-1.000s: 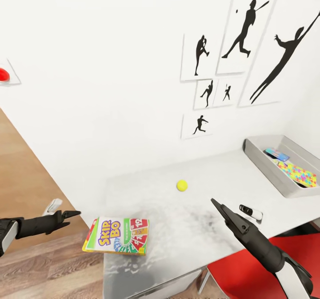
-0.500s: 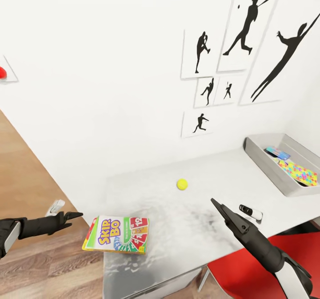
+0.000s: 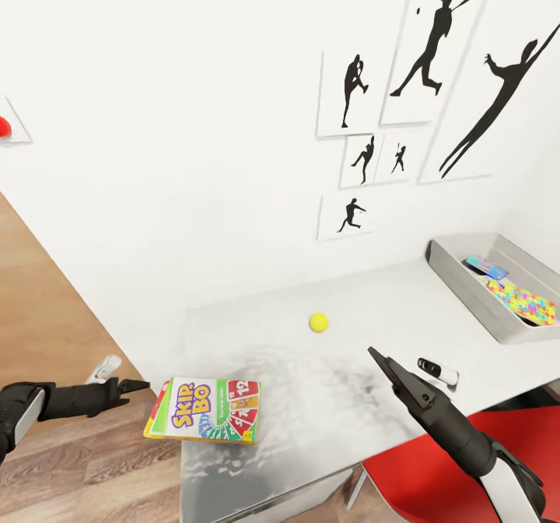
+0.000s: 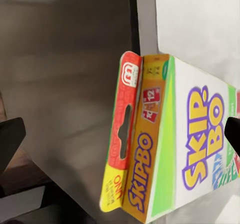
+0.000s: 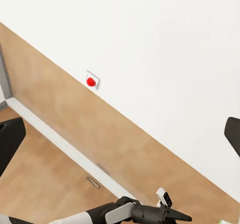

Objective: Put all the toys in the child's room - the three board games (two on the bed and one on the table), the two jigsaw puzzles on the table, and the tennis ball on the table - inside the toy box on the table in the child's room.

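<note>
Your left gripper has dropped lower over the last second and now sits level with the SKIP-BO box, which overhangs the table corner; its fingers stand apart and empty, lined up for a grasp

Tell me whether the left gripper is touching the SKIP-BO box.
Apart. The head view shows bare floor between the left gripper and the SKIP-BO box.
</note>
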Available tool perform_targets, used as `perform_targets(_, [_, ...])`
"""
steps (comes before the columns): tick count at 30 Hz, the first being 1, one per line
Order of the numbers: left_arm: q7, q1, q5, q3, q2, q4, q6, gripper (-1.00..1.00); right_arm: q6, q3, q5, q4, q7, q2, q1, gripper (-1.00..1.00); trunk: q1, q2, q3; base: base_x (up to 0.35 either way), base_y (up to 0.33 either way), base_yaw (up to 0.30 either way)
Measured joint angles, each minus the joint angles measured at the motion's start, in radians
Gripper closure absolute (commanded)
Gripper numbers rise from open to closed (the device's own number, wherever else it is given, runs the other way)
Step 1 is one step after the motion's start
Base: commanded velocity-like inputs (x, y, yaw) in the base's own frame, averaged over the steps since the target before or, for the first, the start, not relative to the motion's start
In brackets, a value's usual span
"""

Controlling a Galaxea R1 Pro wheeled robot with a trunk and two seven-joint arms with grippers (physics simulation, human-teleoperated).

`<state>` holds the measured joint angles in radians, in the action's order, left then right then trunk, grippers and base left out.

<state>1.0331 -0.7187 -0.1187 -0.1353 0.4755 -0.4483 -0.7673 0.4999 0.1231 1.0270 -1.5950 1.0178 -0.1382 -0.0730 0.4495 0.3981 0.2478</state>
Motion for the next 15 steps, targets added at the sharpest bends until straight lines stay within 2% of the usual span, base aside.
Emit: perform_targets(15, [0.006, 0.0, 0.0, 0.006, 0.0, 0.043, 0.007, -1.0, 0.001, -0.002, 0.0, 0.0, -0.001, 0.0, 0.0, -1.0, 0.0, 0.0, 0.002, 0.0, 0.0, 0.0])
